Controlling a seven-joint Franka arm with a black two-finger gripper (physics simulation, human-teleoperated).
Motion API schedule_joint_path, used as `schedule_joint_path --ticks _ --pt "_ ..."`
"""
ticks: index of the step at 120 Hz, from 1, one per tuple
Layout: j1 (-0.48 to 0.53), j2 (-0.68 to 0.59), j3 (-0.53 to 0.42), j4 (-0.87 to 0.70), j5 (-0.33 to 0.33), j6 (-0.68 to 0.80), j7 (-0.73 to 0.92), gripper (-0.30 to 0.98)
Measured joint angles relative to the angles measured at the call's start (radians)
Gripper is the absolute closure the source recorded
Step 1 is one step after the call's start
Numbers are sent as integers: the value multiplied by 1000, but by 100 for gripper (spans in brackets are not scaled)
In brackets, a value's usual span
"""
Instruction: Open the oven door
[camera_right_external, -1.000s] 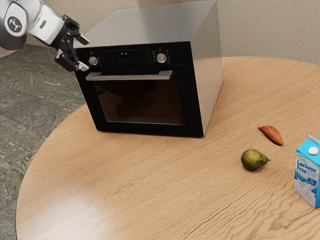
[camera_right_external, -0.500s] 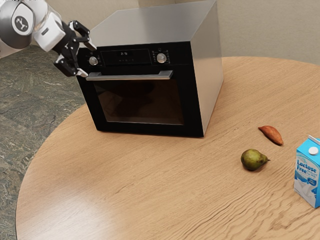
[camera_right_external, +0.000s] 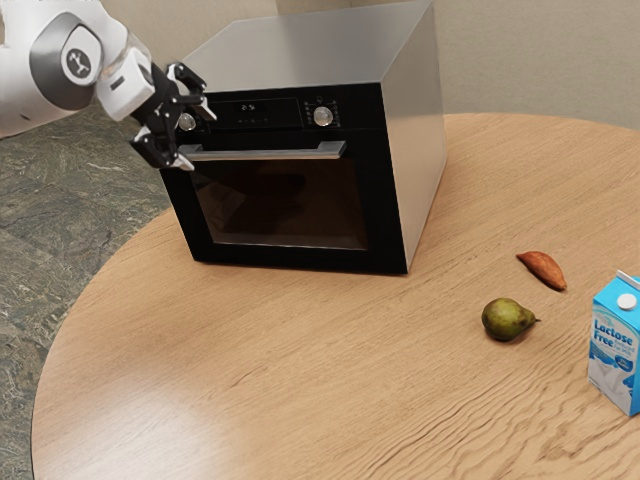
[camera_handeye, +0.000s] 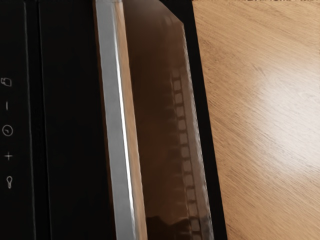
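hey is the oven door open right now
No, the oven door sits flush in the front of the oven, below its control panel.

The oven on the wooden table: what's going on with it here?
A Franka arm has its open gripper near the handle of the oven, at the end toward the exterior view's left. The handle is not gripped, and the oven door is shut. A pear, sweet potato and milk carton rest on the table.
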Motion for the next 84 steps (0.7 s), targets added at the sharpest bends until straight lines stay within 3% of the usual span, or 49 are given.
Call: schedule_joint_path --ticks 84 --pt "-9 23 -21 -17 25 18 56 0"
